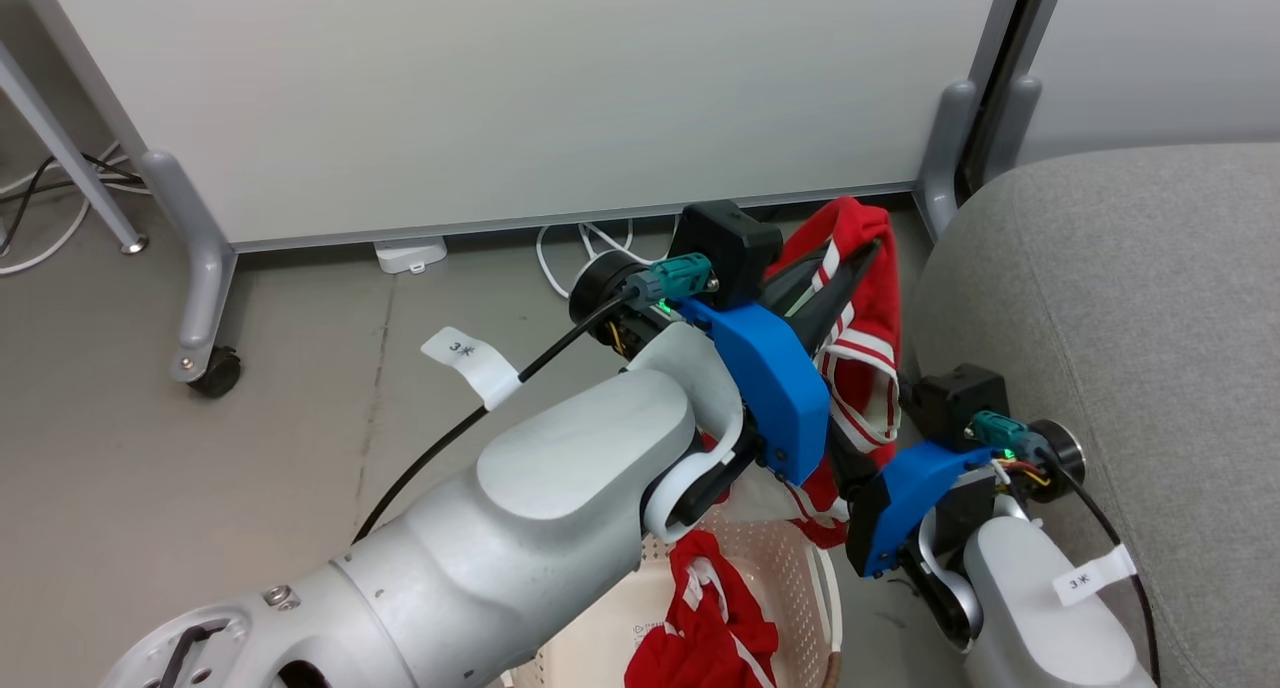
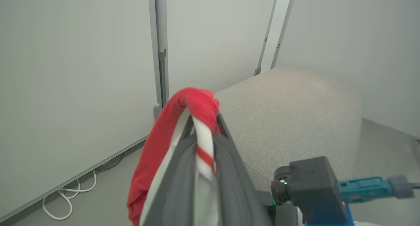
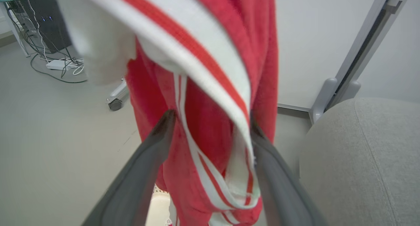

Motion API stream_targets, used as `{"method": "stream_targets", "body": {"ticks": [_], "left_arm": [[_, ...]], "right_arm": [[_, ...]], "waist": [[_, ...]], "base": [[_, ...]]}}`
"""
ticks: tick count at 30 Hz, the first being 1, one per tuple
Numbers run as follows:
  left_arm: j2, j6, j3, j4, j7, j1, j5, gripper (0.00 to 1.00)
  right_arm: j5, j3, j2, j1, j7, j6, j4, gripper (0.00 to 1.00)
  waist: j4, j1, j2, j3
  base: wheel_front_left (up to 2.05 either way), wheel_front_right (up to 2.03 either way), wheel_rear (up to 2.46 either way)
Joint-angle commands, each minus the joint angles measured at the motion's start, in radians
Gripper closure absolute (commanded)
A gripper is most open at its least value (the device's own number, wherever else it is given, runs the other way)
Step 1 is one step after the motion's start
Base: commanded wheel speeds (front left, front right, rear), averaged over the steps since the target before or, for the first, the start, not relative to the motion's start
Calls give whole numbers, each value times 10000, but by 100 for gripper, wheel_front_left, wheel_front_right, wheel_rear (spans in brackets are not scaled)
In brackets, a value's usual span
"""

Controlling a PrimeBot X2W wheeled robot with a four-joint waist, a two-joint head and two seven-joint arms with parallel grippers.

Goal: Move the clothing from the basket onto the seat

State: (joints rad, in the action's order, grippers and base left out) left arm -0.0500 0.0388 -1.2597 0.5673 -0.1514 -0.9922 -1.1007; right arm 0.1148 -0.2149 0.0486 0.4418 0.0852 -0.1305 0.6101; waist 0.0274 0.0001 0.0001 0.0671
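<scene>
The left pincer (image 2: 203,119) was clamped narrow on a fold of one red garment (image 1: 865,318), which hung over the basket's (image 1: 805,578) far rim, just beside the seat's (image 1: 1100,318) edge and not yet upon it. We judged the thin hold might slip, or the trailing cloth catch the right pincer (image 3: 211,119), which stood wide with the cloth between its fingers. A second garment (image 1: 710,628) lay in the basket. Beyond, a partition (image 1: 500,98) and floor cables (image 1: 585,248) stood clear.
</scene>
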Motion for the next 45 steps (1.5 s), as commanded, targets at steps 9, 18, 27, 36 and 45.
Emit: {"method": "stream_targets", "body": {"ticks": [9, 18, 27, 36, 45], "left_arm": [[-8, 100, -141, -14, -196, -274, -233, 100], [-7, 105, -199, 114, -159, -252, -315, 100], [-9, 92, -224, 169, 60, -132, -238, 0], [-10, 112, -231, 297, -16, -49, -149, 0], [-127, 104, 105, 1148, -969, 643, -106, 0]], "right_arm": [[327, -354, 33, 788, 527, -5, 1348, 100], [541, -586, 32, 994, 828, -5, 2034, 100], [714, -739, 32, 1176, 1019, -5, 2428, 100], [738, -766, 32, 1308, 1144, -5, 2655, 100], [785, -772, 32, 1451, 1263, -5, 2527, 100]], "waist": [[8, -1, -1, -60], [-111, -1, -1, -191], [-183, -1, -1, -264], [-180, -1, -1, -286], [-359, -1, -1, -205]], "base": [[0, 0, 0], [0, 0, 0], [0, 0, 0], [0, 0, 0], [0, 0, 0]]}}
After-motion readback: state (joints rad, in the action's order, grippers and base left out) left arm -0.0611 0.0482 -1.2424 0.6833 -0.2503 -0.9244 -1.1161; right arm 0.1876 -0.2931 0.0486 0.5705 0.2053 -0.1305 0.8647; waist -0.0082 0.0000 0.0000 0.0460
